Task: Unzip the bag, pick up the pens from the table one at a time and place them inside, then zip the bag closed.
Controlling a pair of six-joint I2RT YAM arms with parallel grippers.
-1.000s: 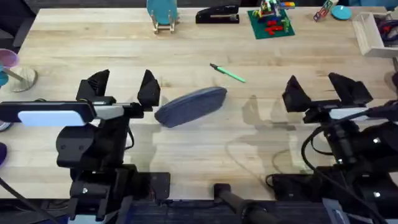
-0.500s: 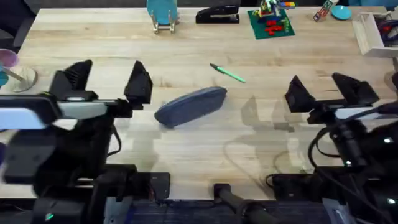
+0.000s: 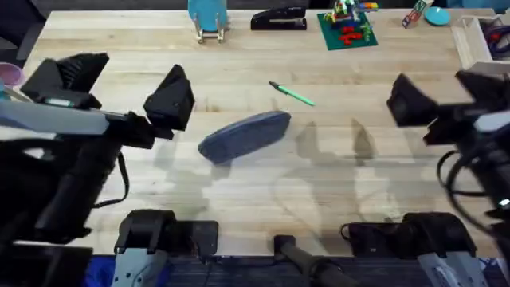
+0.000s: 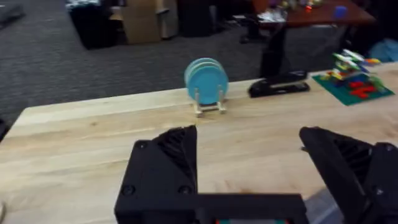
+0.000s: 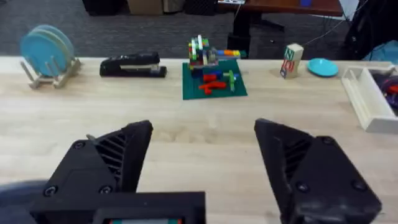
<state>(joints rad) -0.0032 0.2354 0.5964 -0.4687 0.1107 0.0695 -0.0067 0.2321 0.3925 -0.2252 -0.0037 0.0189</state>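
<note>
The oblong blue-grey fabric pouch point(image 3: 244, 136) lies zipped shut near the middle of the light wood-plank table point(image 3: 239, 191), tilted so one end points toward the far right. Just beyond that end, apart from it, rests a slim bright-green pen with a black tip point(image 3: 292, 93). The left gripper point(image 3: 123, 88), black-fingered and spread wide with nothing between its fingers, hangs to the left of the pouch; its nearer finger point(image 3: 170, 100) sits just beside the pouch's left end, seen from above, not touching it. The right gripper point(image 3: 446, 92) is likewise spread open and empty, well apart from the pouch on the right side of the table. The overhead view gives the pouch and pen together. The left wrist view looks past its own open gripper point(image 4: 255, 165) toward a small wooden rack holding round light-blue discs point(image 4: 207, 84) and a black stapler point(image 4: 278, 85) at the far edge. The right wrist view, over its own open gripper point(image 5: 202, 158), adds a green baseplate with coloured toy bricks point(image 5: 213, 77) and a white tray point(image 5: 368, 98).
</note>
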